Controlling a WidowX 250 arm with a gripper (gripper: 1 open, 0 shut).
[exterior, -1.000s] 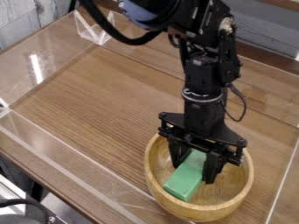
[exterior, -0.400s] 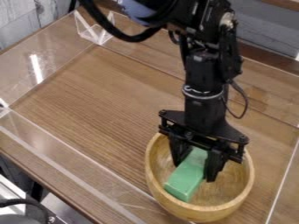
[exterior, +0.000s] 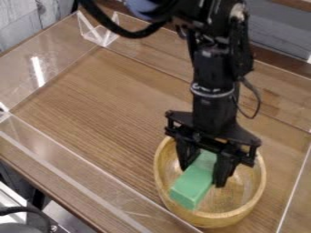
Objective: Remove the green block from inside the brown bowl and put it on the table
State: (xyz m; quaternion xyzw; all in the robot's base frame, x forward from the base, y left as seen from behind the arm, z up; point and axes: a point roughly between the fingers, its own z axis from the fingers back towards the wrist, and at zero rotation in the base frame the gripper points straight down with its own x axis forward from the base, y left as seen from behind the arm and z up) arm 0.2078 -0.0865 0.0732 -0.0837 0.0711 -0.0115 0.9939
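Observation:
The brown bowl (exterior: 238,210) sits at the near right of the table (exterior: 109,100). The green block (exterior: 194,186) hangs tilted over the bowl's inside, its lower end near the bowl's floor; I cannot tell whether it still touches. My gripper (exterior: 206,169) points almost straight down into the bowl and is shut on the block's upper end, black fingers (exterior: 226,168) on either side of it.
Low clear acrylic walls (exterior: 55,141) border the table on the left and near sides. The black arm (exterior: 213,55) rises from the bowl toward the top of the view. Bare wood stretches left of and behind the bowl.
The gripper and the green block have risen slightly within the bowl; the grip is unchanged.

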